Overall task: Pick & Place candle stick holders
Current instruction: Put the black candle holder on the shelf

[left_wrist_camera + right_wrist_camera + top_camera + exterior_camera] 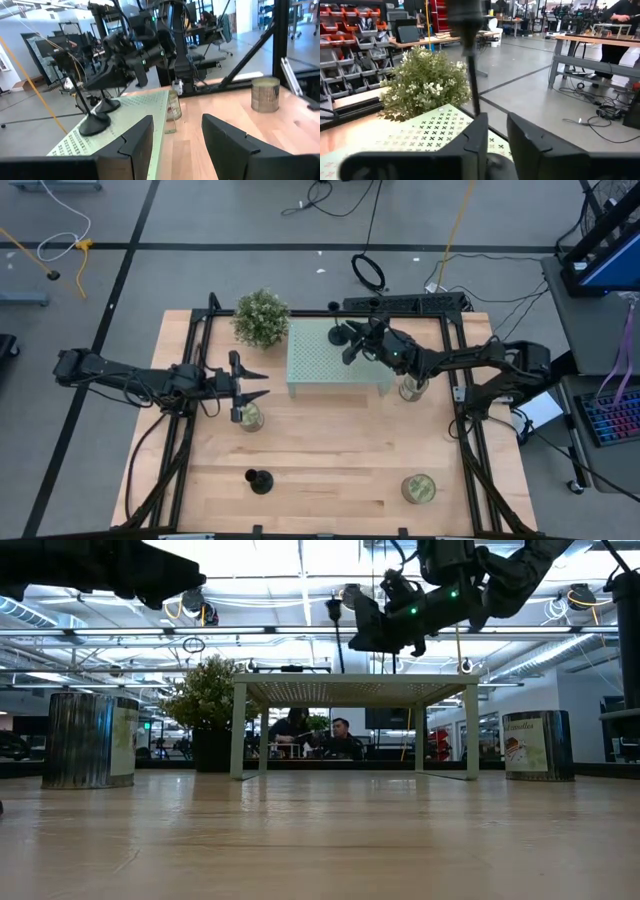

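Right gripper (350,348) fingers narrowed around a matte-black candle stick holder (340,335) on the pale-green perforated stand (330,365); left gripper (255,384) fingers partly open above the wooden worktop (330,460).

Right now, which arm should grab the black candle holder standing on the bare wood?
Left: the left gripper is open and nearer that candle holder; the right gripper is over the green stand at another holder.

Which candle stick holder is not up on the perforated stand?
The lone holder standing on the bare wood near the table's front edge, left of centre. The other two stand on the green stand.
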You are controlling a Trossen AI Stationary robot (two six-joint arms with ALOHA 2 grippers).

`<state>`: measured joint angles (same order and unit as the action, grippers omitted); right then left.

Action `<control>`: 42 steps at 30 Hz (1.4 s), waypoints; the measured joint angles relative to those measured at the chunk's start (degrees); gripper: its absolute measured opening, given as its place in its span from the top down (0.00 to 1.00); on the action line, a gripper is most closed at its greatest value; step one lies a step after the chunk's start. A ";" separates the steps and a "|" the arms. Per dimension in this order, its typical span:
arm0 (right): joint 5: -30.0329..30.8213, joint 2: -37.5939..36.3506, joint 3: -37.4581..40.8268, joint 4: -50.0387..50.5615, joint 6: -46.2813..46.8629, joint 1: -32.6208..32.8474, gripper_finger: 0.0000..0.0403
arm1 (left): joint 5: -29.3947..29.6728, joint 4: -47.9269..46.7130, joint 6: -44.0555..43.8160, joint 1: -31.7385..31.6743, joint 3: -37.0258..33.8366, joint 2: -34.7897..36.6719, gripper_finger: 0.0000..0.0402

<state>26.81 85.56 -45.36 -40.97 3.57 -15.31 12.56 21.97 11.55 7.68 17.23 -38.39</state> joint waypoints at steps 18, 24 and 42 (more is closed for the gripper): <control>0.18 -2.60 -0.02 4.78 -1.36 2.82 0.64 | -11.95 -24.26 -7.89 1.58 -0.04 -0.02 0.56; 0.13 -7.14 -0.02 13.46 0.17 5.32 0.64 | -22.28 -24.93 -7.90 7.27 -0.04 -0.04 0.56; 0.13 -20.42 -0.09 24.93 0.11 16.65 0.64 | -15.45 -10.78 -16.35 28.04 -0.04 -20.17 0.56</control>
<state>26.94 65.14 -45.45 -16.04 3.68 1.34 -2.89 11.19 -4.80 35.73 17.19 -58.56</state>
